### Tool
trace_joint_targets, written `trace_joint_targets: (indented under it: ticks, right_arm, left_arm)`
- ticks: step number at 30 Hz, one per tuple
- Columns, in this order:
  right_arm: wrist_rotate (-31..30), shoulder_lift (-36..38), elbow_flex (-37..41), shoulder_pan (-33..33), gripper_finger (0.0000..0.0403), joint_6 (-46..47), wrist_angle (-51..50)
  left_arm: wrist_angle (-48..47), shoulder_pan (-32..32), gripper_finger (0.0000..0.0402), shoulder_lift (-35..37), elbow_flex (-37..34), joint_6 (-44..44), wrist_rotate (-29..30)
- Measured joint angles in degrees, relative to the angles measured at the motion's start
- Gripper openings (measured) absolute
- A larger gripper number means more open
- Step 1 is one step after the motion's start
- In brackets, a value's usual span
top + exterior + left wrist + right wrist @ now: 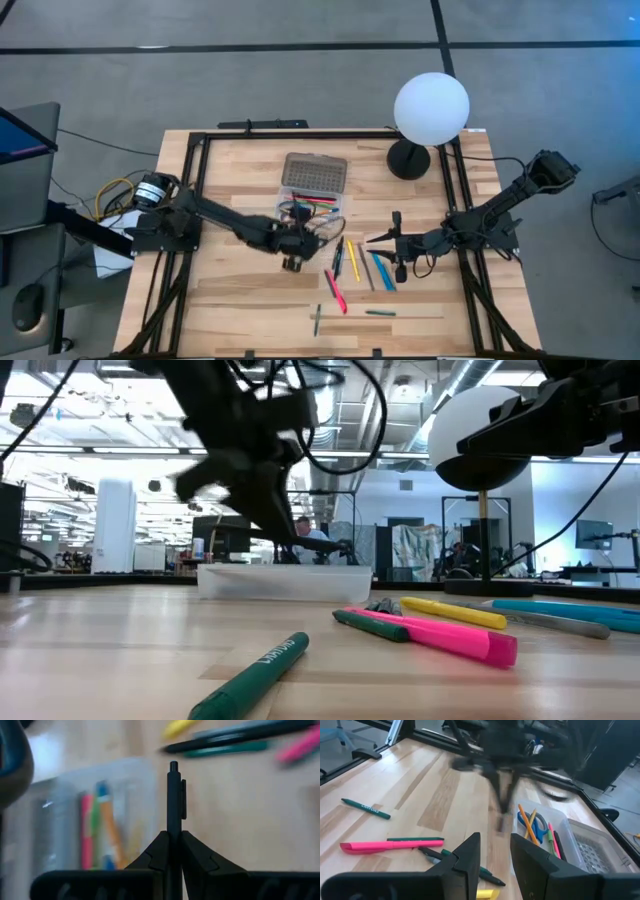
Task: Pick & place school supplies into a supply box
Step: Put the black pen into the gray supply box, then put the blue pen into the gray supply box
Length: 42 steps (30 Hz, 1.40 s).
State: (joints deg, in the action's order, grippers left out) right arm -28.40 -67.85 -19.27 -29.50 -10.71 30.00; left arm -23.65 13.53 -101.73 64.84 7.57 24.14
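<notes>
The left gripper (pixel 174 851) hangs above the pale wooden surface (pixel 240 290), just beside the clear plastic supply box (pixel 312 198), its fingers clenched on a slim black pen (pixel 174 795). Inside the box lie blue-handled scissors (pixel 532 824) and several coloured pens. The right gripper (pixel 398 245) waits over the scattered markers, fingers parted and grasping nothing. A pink marker (pixel 335 291) lies nearby.

We saw a big white ball lamp (pixel 431 108) on a black stand, a wooden table (pixel 240 300), a black frame (pixel 195 180) around it, grey floor (pixel 300 70), yellow wires (pixel 115 190) beside the table.
</notes>
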Motion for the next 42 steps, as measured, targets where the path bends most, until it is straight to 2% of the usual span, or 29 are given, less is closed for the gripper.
trace_joint_targets:
  ticks: [4,8,16,23,29,33,37,42]
  right_arm:
    - [0.0,0.0,0.0,0.0,0.0102,1.62,-1.42]
    - [0.0,0.0,0.0,0.0,0.0102,3.21,-3.03]
    - [0.0,0.0,1.43,0.0,0.0102,5.27,-3.17]
    - [-0.04,0.0,1.77,0.0,0.0102,7.73,-4.35]
    - [-0.08,0.0,1.78,0.0,0.0102,9.69,-4.38]
    - [-1.63,0.0,1.77,0.31,0.0102,16.93,-6.28]
    - [-3.07,0.0,1.77,0.87,0.0102,25.16,-10.29]
    - [-3.08,0.0,1.77,-0.01,0.0102,32.77,-12.03]
  left_arm:
    - [1.24,-6.17,0.0021,0.0,-0.24,-0.87,3.54]
    - [1.96,-11.77,0.0022,0.0,-0.48,-1.38,2.96]
    - [6.41,-17.37,0.0025,0.04,-0.48,-1.29,-3.73]
    - [6.49,-19.8,0.0057,0.07,-0.48,-4.08,-7.42]
    - [6.4,-20.23,0.0106,0.07,-0.48,-5.8,-8.96]
    - [4.61,-19.43,0.0134,0.2,-0.48,-5.81,-9.3]
    - [2.19,-16.45,0.0145,1.99,-0.5,-5.81,-11.88]
    - [0.37,-9.94,0.0143,4.41,-0.5,-5.42,-11.69]
